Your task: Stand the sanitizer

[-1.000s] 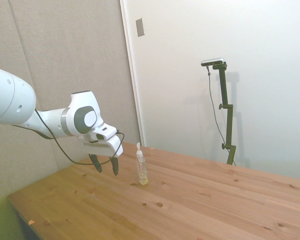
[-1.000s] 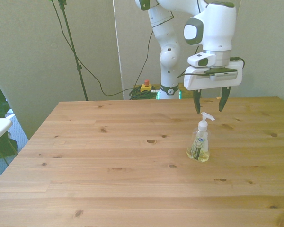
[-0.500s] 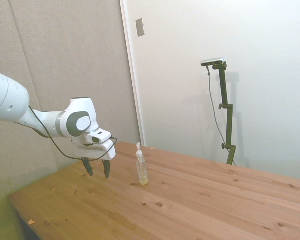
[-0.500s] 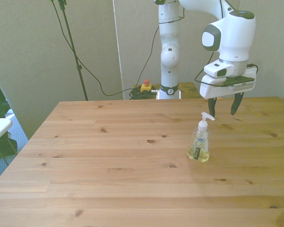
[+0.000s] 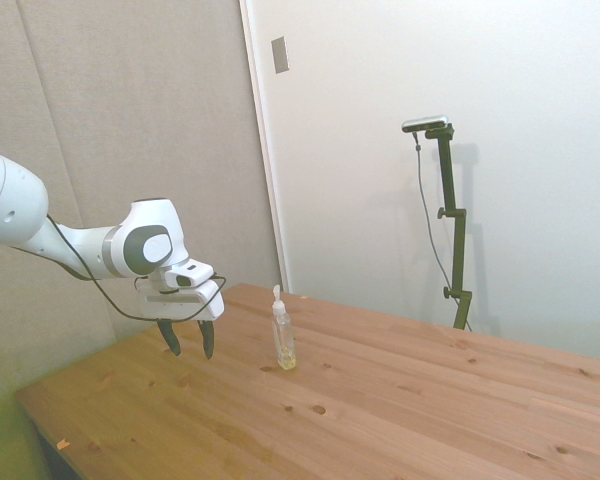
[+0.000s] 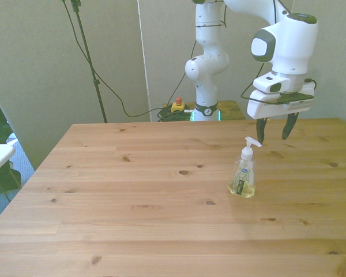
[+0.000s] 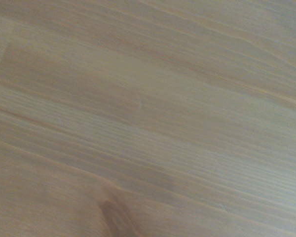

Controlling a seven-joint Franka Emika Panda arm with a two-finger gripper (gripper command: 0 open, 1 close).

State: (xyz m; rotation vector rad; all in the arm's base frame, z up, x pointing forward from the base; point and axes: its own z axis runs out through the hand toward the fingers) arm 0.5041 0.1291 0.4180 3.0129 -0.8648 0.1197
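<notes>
One long pale wooden plank table (image 6: 132, 202) bears a single object. One white two-finger gripper (image 6: 275, 128) hangs above it, dark fingers spread, empty. One small clear plastic sanitizer (image 6: 243, 176) with white pump stands upright nearby, untouched.

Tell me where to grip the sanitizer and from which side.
Grip the sanitizer across its clear body, below the white pump. It stands upright, so come in level from the gripper side; the body looks slim in the side view, and the open fingers should span it.
</notes>
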